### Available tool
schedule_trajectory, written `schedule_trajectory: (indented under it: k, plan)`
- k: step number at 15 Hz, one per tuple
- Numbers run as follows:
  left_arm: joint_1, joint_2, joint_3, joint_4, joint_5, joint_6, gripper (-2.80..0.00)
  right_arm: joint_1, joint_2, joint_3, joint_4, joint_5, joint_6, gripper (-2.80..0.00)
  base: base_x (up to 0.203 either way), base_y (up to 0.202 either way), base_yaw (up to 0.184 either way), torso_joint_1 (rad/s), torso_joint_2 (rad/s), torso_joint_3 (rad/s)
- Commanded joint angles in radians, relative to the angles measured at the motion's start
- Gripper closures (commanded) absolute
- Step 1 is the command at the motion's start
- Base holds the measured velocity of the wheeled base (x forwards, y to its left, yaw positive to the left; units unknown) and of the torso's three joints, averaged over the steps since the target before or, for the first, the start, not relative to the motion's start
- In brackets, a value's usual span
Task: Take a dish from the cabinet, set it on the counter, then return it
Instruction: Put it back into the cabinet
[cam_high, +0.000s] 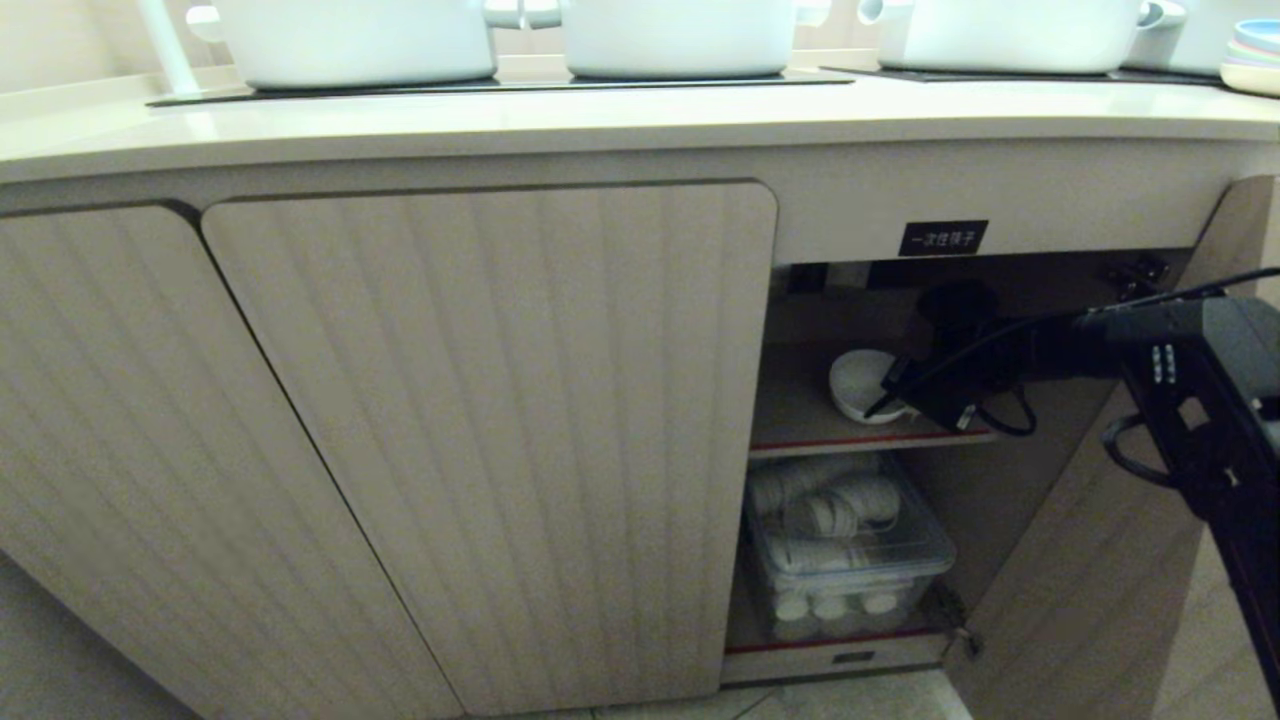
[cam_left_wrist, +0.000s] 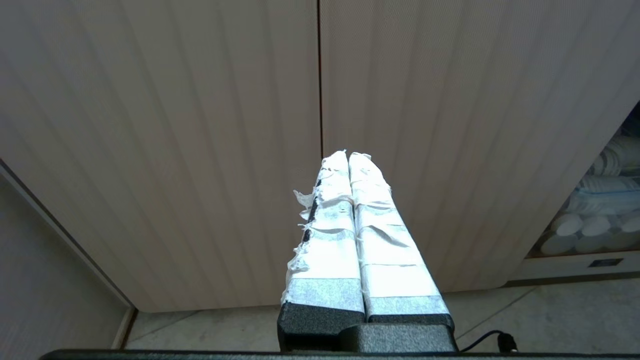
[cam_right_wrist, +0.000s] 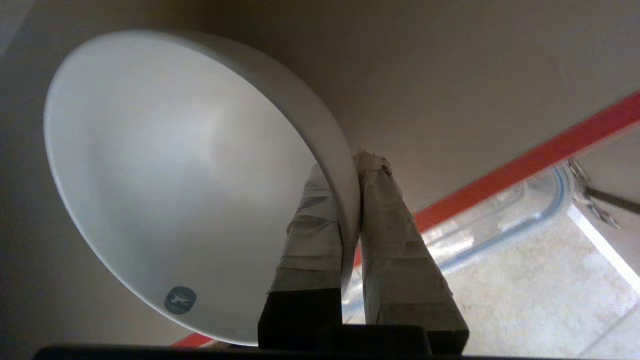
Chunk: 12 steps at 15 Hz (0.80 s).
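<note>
Right end effector gripped the dish inside the open cabinet.

The right end effector (cam_right_wrist: 350, 200) was clamped on the rim of the dish (cam_high: 858, 385), one finger inside and one outside, over the red-edged shelf (cam_high: 870, 440). To do this well, it should probably set the dish down on the shelf and open to let it go. The left end effector (cam_left_wrist: 348, 160) hung closed and empty by the shut doors.

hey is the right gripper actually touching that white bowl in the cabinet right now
Touching. The right wrist view shows the right gripper with one taped finger inside the white bowl and one outside, pinching its rim. The head view shows it at the upper shelf.
</note>
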Motion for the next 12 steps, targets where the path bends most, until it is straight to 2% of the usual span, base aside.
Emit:
schedule_trajectory:
  k: [1, 12]
  plan:
    - [0.000, 0.000, 0.000, -0.001, 0.001, -0.001, 0.00, 0.000, 0.004, 0.000, -0.003, -0.001, 0.003, 0.00, 0.000, 0.000, 0.000, 0.000, 0.00, 0.000]
    - [0.000, 0.000, 0.000, 0.000, 0.001, -0.001, 0.00, -0.002, 0.015, -0.001, -0.015, -0.001, 0.003, 0.00, 0.000, 0.000, 0.000, 0.000, 0.00, 0.000]
